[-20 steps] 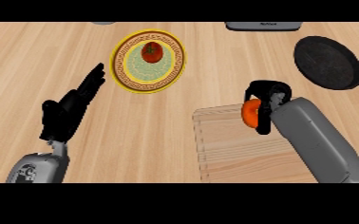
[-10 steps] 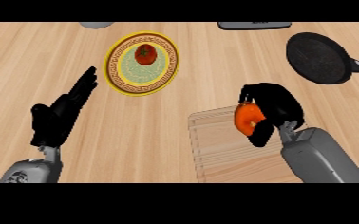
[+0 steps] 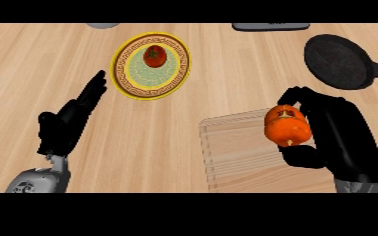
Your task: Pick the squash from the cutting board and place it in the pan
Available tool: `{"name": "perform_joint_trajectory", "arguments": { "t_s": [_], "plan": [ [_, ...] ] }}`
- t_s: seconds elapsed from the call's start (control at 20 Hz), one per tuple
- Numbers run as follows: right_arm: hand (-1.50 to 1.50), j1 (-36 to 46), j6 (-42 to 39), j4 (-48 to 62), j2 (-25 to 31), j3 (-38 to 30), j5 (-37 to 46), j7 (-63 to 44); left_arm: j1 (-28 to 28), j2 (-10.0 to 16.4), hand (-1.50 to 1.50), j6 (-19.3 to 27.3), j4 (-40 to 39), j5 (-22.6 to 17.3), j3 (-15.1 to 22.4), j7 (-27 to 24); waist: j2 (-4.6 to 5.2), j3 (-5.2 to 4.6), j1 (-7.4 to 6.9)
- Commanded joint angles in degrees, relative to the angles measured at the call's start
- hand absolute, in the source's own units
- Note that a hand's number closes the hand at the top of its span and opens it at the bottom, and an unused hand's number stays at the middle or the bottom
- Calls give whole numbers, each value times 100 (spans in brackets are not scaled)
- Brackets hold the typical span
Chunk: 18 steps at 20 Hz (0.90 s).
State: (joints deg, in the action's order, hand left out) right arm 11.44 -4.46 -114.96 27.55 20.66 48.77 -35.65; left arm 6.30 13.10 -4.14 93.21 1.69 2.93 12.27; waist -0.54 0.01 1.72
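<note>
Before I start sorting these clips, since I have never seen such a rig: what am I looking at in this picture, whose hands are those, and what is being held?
This is a humanoid robot at a kitchen counter. The one picture is taken as from its head, looking steeply down, so only its forearms and black hands show, coming in from below. The right hand is curled round an orange squash, over the wooden cutting board. The left hand rests open at the left, holding nothing. Also on the counter: a dark pan at upper right, where the squash should go, and a yellow-rimmed plate bearing a tomato.
</note>
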Motion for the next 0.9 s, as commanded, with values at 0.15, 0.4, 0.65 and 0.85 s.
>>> {"name": "perform_joint_trajectory", "arguments": {
  "t_s": [0.15,0.4,0.65,0.85],
  "plan": [
    [150,-697,897,-186,-198,-887,2,446,-140,-146,0,-27,-56,173,102,-191,51,2,-139],
    [150,-97,1198,873,-484,-1751,-811,1039,345,-68,0,-141,172,17,-32,408,61,5,-195],
    [150,445,1310,2289,-403,-2395,-1221,2038,292,-208,0,-148,-62,146,-31,121,64,1,-201],
    [150,911,1941,3930,-149,-2846,-979,2928,140,-20,0,-424,-118,-44,-193,-136,94,5,-295]
  ]
}}
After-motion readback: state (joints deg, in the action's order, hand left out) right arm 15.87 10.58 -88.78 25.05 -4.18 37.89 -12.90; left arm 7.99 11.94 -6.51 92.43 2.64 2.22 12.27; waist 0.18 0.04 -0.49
